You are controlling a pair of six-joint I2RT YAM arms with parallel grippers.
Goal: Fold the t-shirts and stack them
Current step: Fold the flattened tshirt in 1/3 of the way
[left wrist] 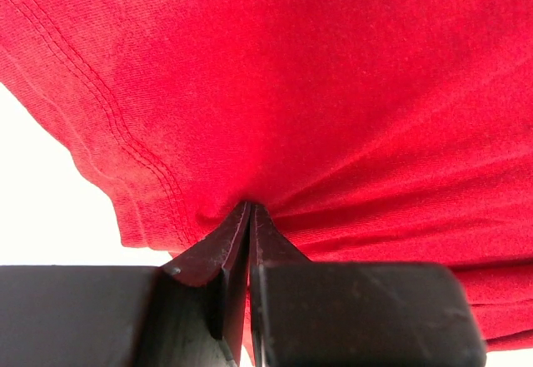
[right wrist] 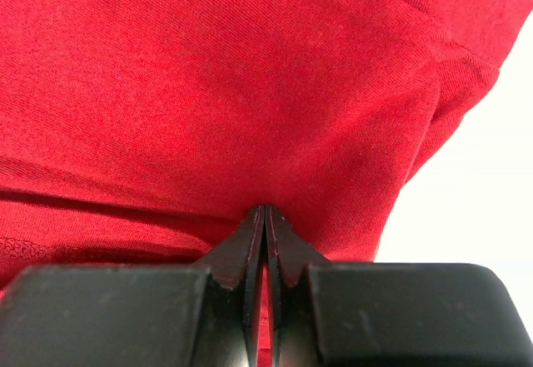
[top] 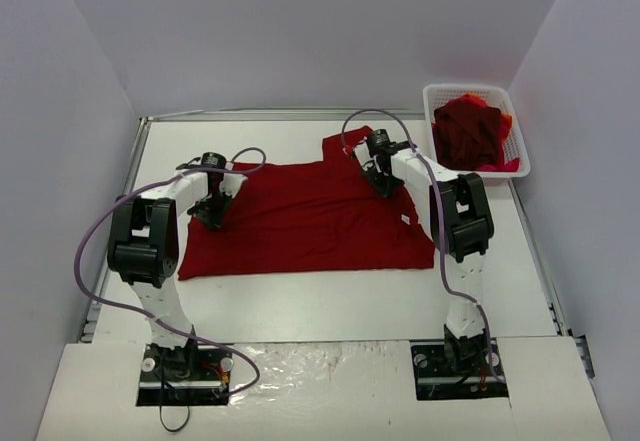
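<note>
- Grip of the left tool [top: 212,213]: jaws closed flat on a pinch of the spread t-shirt [top: 300,226], just inside its left border; in the left wrist view a stitched hem [left wrist: 104,113] runs to the left of the pinch
- Spread t-shirt: flat on the desk [top: 300,306] between the two arms, long axis running left to right, one sleeve [top: 347,146] jutting toward the far side; the two pinches sit toward the far half, one near each end of that axis, each arm nearest its own end, so a fold toward the near edge would probably need both to travel together
- Right tool [top: 380,187]: jaws likewise shut on a pinch of the same cloth, just beside that sleeve; in the right wrist view the cloth edge falls away to the right
- Basket [top: 432,96]: far right corner, holding heaped t-shirts [top: 470,131], well apart from the spread one and nearer the right arm
</note>
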